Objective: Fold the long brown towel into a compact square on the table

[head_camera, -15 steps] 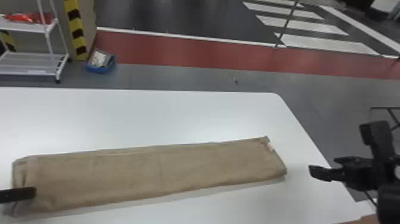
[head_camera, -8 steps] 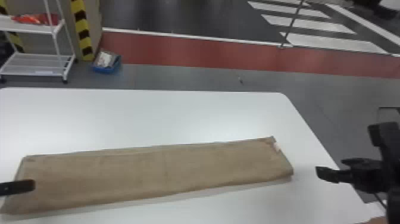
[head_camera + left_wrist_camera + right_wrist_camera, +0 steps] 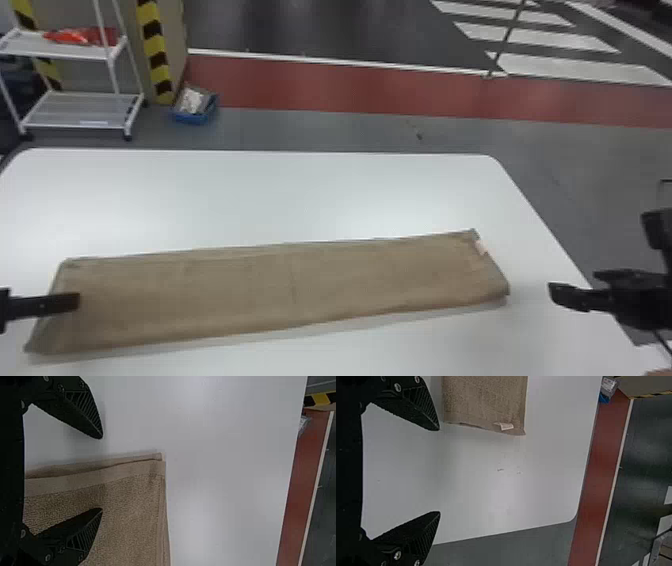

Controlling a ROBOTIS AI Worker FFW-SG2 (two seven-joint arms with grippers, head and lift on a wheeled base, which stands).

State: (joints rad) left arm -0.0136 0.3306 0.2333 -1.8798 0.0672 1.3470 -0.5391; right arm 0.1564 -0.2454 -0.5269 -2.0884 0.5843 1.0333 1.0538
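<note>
Brown towel (image 3: 280, 290) in a long strip L–R on white tbl (image 3: 300, 200), both grippers' fingers apart.
L gripper (image 3: 50, 305) at towel's L end, 1 finger over cloth, other over bare tbl, nothing btwn; R gripper (image 3: 574, 282) just R of towel's R end, also empty, w/ white tag (image 3: 481, 247) at that end nr far corner; R end a bit farther off than L.

The left pincer (image 3: 55, 304) and right pincer (image 3: 575, 289) are black, their tapering fingers (image 3: 417, 530) finely ribbed, with round silvery screws (image 3: 397, 555) at the base; a thin dark cable (image 3: 663, 342) shows at near right.
</note>
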